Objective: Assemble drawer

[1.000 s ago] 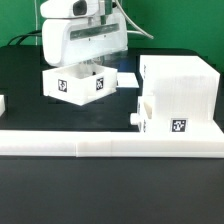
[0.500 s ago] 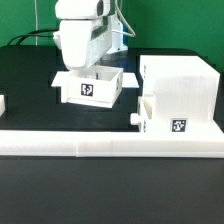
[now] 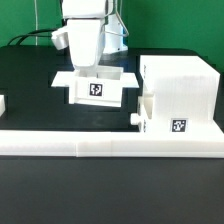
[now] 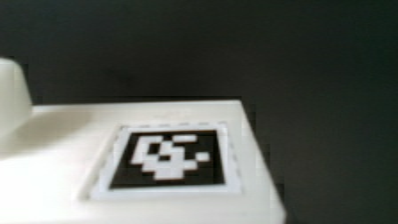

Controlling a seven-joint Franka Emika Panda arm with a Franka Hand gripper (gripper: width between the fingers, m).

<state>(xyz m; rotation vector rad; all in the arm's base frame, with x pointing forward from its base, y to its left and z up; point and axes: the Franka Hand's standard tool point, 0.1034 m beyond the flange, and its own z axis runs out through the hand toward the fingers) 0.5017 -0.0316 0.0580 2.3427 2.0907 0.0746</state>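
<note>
A small open-top white tray [image 3: 80, 92] of the drawer is held above the black table, its marker face turned toward the exterior view. My gripper [image 3: 97, 70] reaches down into the tray from above and is shut on its wall; the fingertips are hidden by the hand and the tray. The wrist view shows the tray's white surface [image 4: 63, 135] and its black-and-white marker [image 4: 169, 155] very close and blurred, with no fingertips in it. The tall boxy shell [image 3: 185, 85] stands to the exterior view's right. A second tray [image 3: 160, 118] with a small knob sticks out of its front.
A long low white rail [image 3: 110, 143] runs across the table in front of the parts. A small white piece [image 3: 3, 103] shows at the exterior view's left edge. The held tray is a short gap from the shell.
My gripper has turned and shifted toward the exterior view's right, and the tray has turned with it, from corner-on to showing one marker face squarely.
</note>
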